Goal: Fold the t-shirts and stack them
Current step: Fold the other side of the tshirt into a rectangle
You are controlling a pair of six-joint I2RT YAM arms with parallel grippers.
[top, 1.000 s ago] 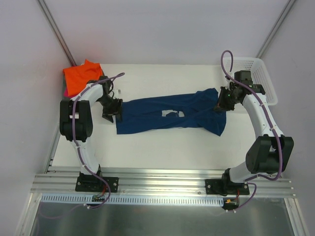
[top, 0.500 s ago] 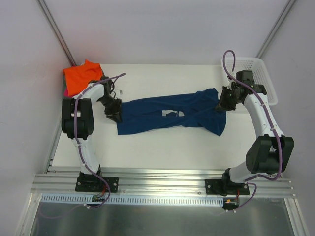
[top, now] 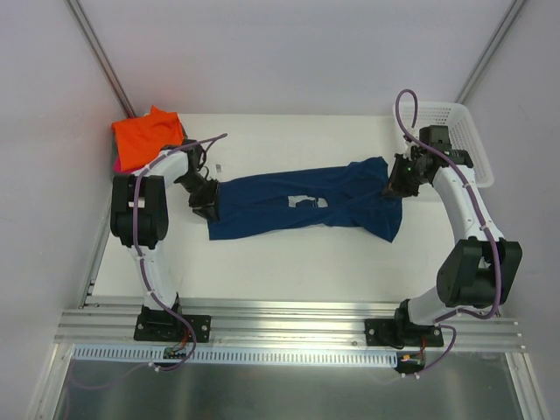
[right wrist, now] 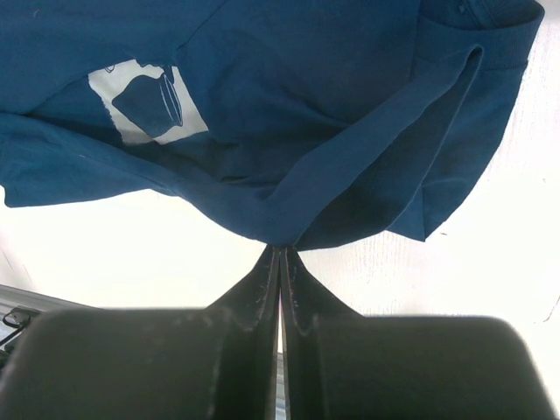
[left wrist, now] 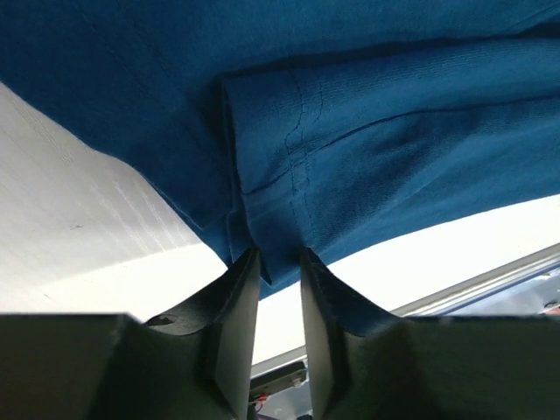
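Navy t-shirt [top: 297,206]: lies across the middle of the white tabletop [top: 289,262], pulled out left to right into a long, wrinkled band, with a gripper at each end.
Chest print [top: 306,203]: a pale square patch near the middle of the shirt, facing up and partly creased.
Left gripper [left wrist: 278,258]: at the shirt's left end; its fingers stand only a narrow gap apart, and a doubled, stitched edge of the blue cloth sits caught between the fingertips.
Right gripper [right wrist: 280,249]: at the shirt's right end; its fingers are pressed together and pinch a fold of the blue cloth at their tips, the fabric fanning away from the pinch.
Orange t-shirt [top: 147,133]: folded, at the far left corner of the tabletop, just beyond the left arm and apart from the navy one.
Pink cloth [top: 117,163]: a thin sliver showing under the orange shirt's near left edge.
White lattice basket [top: 455,131]: at the far right corner, right behind the right arm's wrist.
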